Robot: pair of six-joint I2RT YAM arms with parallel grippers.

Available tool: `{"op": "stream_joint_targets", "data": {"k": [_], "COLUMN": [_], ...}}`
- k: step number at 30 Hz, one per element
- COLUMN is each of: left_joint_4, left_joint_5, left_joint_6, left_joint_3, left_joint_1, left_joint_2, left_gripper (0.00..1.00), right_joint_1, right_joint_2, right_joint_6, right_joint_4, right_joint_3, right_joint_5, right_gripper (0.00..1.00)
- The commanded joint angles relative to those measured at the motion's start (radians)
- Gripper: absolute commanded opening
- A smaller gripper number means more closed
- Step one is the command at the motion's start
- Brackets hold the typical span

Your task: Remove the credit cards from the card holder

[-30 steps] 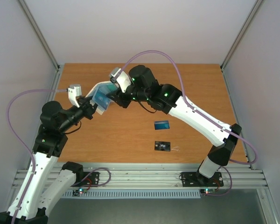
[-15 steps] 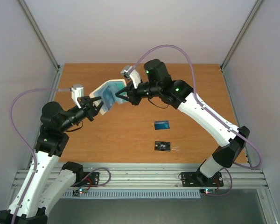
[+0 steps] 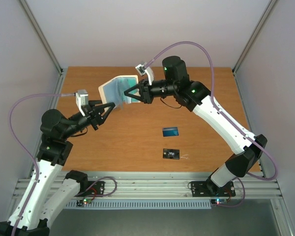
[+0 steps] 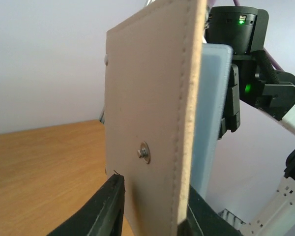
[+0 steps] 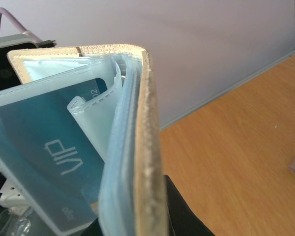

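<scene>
Right tool (image 3: 127, 93) was clamped on the card holder (image 3: 117, 88), which hung in the air over the far left part of the bench (image 3: 206, 98), clear of the surface. Right wrist view: holder seen almost edge-on, its beige rim upright in mid-frame, with one dark finger (image 5: 179, 216) against its outer face at the bottom. Teal card (image 5: 49, 162) sat tilted in a clear pocket on the inner side, white "VIP" lettering legible.

Left tool (image 3: 109, 108) was at the holder's lower near edge. Left wrist view: a finger (image 4: 105, 206) stood on either side of the holder's bottom edge. The beige outer panel faced the camera with a metal stud (image 4: 144, 152) near its middle and the pale blue inner panel behind it. Could not tell whether these fingers pressed on the holder or merely flanked it.

Blue card (image 3: 171, 131) lay flat on the bench, right of centre. Black card (image 3: 171, 154) lay just nearer the arm bases, close to the blue one but apart. Both were well apart from the holder.
</scene>
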Motion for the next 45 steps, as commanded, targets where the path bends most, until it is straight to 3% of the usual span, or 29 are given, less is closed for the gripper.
{"op": "stream_joint_targets", "data": {"k": [1,7,9,11,13,16,25,27,32,36,37,39,40,45], "left_joint_4": [0.052,0.055,0.052,0.044,0.028,-0.003,-0.028,-0.011,-0.002,0.014,0.035,0.059,0.068,0.099], "left_joint_5": [-0.001,-0.001,-0.004,-0.013,-0.023,-0.032,-0.038,-0.023,-0.012,-0.006,0.001,0.033,0.048,0.098], "left_joint_6": [0.021,0.020,0.020,0.021,0.025,0.040,0.044,0.034,0.008,-0.003,-0.006,-0.011,-0.011,-0.021], "left_joint_3": [-0.002,-0.004,-0.002,0.001,0.004,0.013,0.016,0.012,0.011,0.004,-0.001,-0.010,-0.011,-0.014], "left_joint_1": [-0.004,-0.009,-0.011,-0.011,-0.011,-0.010,-0.011,-0.011,-0.011,-0.012,-0.011,-0.011,-0.011,-0.011], "left_joint_2": [-0.003,0.003,0.005,0.002,-0.004,-0.013,-0.014,-0.013,-0.017,-0.021,-0.021,-0.018,-0.018,-0.015], "left_gripper": [0.25,0.25,0.19,0.03,0.00,0.00,0.00,0.00,0.00,0.00,0.04,0.32,0.38,0.45], "right_joint_1": [0.008,0.036,0.047,0.048,0.045,0.018,0.094,0.095,0.057,0.020,0.019,0.019,0.019,0.019], "right_joint_2": [-0.003,0.025,0.040,0.047,0.030,-0.003,-0.017,-0.024,-0.043,-0.082,-0.082,-0.075,-0.074,-0.099], "right_joint_6": [0.018,0.004,-0.004,-0.008,-0.029,0.017,-0.019,-0.019,0.008,0.000,-0.023,-0.061,-0.086,-0.141], "right_joint_4": [0.035,0.012,0.008,0.005,-0.011,0.052,0.062,0.074,0.078,0.072,0.040,-0.058,-0.092,-0.135], "right_joint_3": [0.032,0.053,0.066,0.075,0.068,0.002,-0.025,-0.038,-0.046,-0.068,-0.054,-0.017,0.001,0.021], "right_joint_5": [-0.063,-0.106,-0.142,-0.163,-0.106,-0.022,0.159,0.173,0.094,0.015,0.012,0.025,0.036,0.015], "right_gripper": [0.01,0.01,0.02,0.12,0.33,0.52,0.66,0.64,0.26,0.09,0.05,0.01,0.01,0.01]}}
